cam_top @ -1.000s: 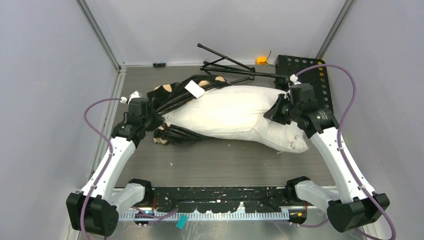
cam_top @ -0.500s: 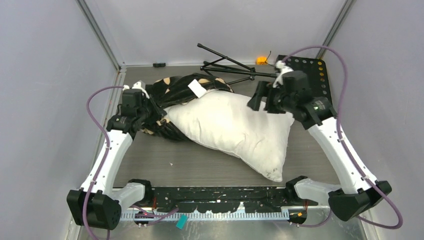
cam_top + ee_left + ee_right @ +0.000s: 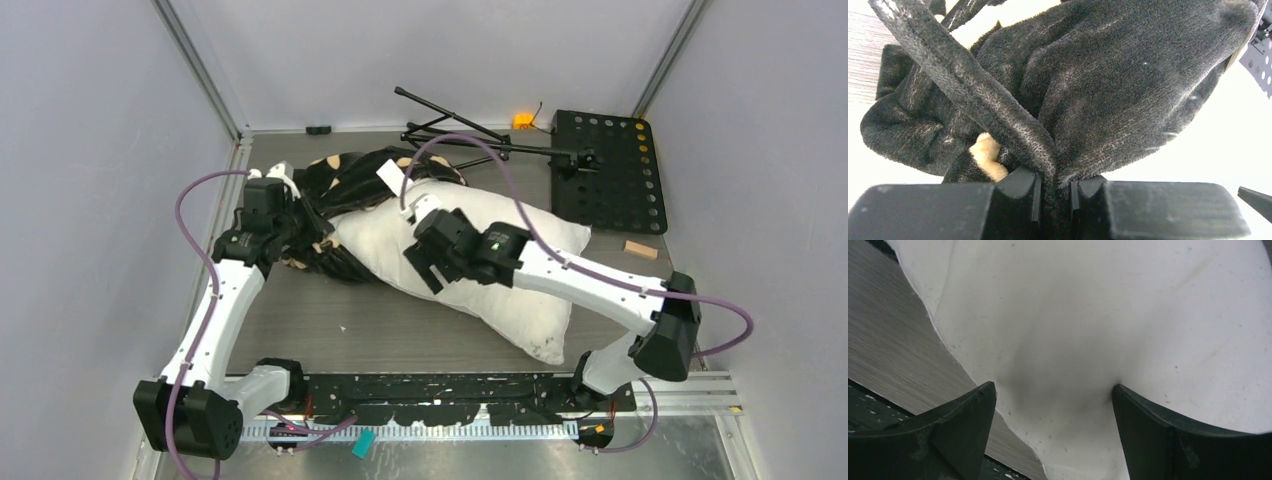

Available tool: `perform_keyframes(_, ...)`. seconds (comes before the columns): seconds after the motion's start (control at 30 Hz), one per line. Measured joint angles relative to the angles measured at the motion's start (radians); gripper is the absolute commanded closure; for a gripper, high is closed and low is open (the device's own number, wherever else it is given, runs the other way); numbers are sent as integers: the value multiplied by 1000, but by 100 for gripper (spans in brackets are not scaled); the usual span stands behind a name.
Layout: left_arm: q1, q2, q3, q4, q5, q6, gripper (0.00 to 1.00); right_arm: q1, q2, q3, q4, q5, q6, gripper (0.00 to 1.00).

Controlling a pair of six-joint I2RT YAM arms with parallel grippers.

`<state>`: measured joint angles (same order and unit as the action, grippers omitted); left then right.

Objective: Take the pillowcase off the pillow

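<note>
Because the pillowcase (image 3: 345, 180) is bunched only on the left end of the pillow (image 3: 380, 245) lying on the surface (image 3: 400, 320), its fold is pinched in the narrow left tool (image 3: 1055, 192) as an anchor, while the wide right tool (image 3: 1053, 405) is placed over the white middle, probably for a fresh grip.

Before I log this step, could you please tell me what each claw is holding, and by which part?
The left claw pinches a bunched fold of the pillowcase. The right claw is open over the pillow, holding nothing.

The pillowcase (image 3: 345, 180) (bunched up) covers one end of the pillow (image 3: 480, 210).
</note>
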<state>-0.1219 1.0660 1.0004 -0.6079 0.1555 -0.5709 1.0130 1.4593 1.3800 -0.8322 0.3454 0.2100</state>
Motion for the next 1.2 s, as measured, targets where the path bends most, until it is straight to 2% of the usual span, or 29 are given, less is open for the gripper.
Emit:
perform_keyframes(0.2, 0, 0, 11, -29, -4, 8, 100, 183, 108, -18, 30, 170, -124, 9)
perform_keyframes(0.33, 0, 0, 11, -41, -6, 12, 100, 240, 187, -35, 60, 255, -174, 9)
perform_keyframes(0.4, 0, -1, 11, -45, -13, 15, 100, 240, 216, -55, 76, 299, -186, 16)
perform_keyframes(0.47, 0, -1, 11, -51, -24, 22, 100, 230, 237, -78, 95, 339, -191, 36)
perform_keyframes(0.6, 0, -2, 14, -79, -66, 29, 100, 199, 246, -96, 134, 366, -187, 91)
perform_keyframes(0.63, -1, -2, 20, -94, -83, 30, 100, 188, 240, -97, 150, 367, -174, 99)
perform_keyframes(0.83, -5, -3, 71, -139, -151, 31, 100, 95, 92, -100, 182, 291, -125, 100)
perform_keyframes(1.03, -9, 3, 158, -154, -147, 26, 100, -196, -179, -99, 203, 100, 18, 100)
perform_keyframes(1.2, -9, 19, 171, -144, -78, -7, 100, -367, -296, -109, 159, -26, 144, 100)
